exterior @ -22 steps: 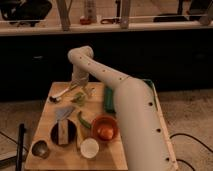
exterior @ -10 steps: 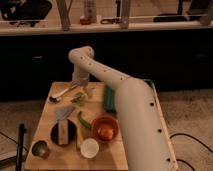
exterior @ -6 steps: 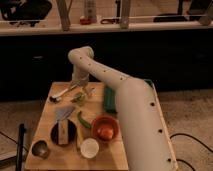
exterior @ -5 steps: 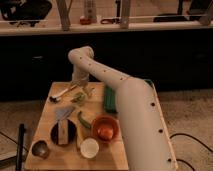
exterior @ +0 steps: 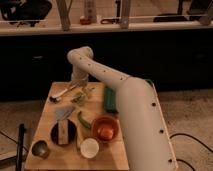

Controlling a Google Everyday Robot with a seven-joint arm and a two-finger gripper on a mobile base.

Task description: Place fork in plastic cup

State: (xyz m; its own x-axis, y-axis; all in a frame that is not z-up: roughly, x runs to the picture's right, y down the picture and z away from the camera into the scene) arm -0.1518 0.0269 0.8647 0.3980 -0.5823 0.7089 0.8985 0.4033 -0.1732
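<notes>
Near the far left corner of the desk (exterior: pixel 46 120), the gripper (exterior: pixel 77 84) is hanging low at the end of the big white arm (exterior: pixel 135 115). We are not able to tell how its jaws are standing. A pale fork (exterior: pixel 62 93) is lying just beside it, close to the left edge. We are not able to tell if the gripper is touching it. It is looking flat on the wood, so we are thinking the pick-up is not done yet.

The plastic cup (exterior: pixel 64 114) is proving hard to spot. We are guessing it is the pale grey shape by the left edge, about halfway along. Nothing is sticking out of it, so lifting, carrying and dropping the fork are all waiting.

Other things are crowding around. Small green bits (exterior: pixel 82 96) are lying right by the gripper. A long green block (exterior: pixel 109 100) is lying beside the arm. A dark plate (exterior: pixel 54 135) is sitting just beside the cup. An orange bowl (exterior: pixel 94 127), a white round cup (exterior: pixel 90 148) and a dark metal cup (exterior: pixel 40 148) are sitting along the near edge. The trip is looking short, but the green bits and the plate are sitting close enough to get bumped.
</notes>
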